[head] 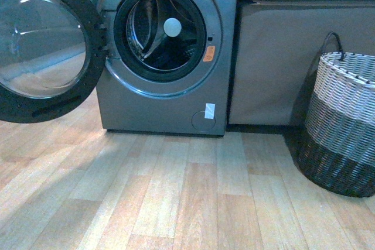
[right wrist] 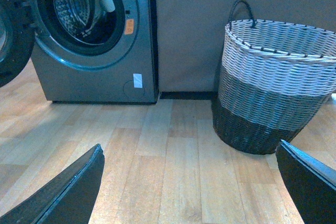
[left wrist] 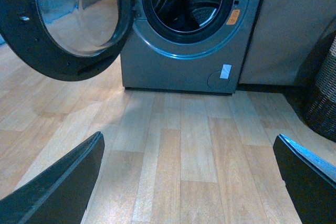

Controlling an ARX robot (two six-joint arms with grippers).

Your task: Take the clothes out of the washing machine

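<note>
Left fingers [left wrist: 63, 187] and right fingers [right wrist: 63, 187] stood wide apart and empty above the wooden floor [head: 193, 191], well short of the washing machine [head: 164, 103]. At left its glass door [head: 41, 45] hung swung open, baring the drum [head: 140, 27], where the clothes [head: 176, 57] seemingly lay as a dark heap among shadows. A woven basket [head: 345, 121] waited at right, likely to receive them.

I read left gripper [left wrist: 189, 136]: jaws spread wide, empty, dark fingers [left wrist: 63, 182] angled outward, aimed about 12 o'clock | right gripper [right wrist: 190, 144]: jaws spread wide, empty, aimed about 12 o'clock | front view: neither arm visible to me
</note>
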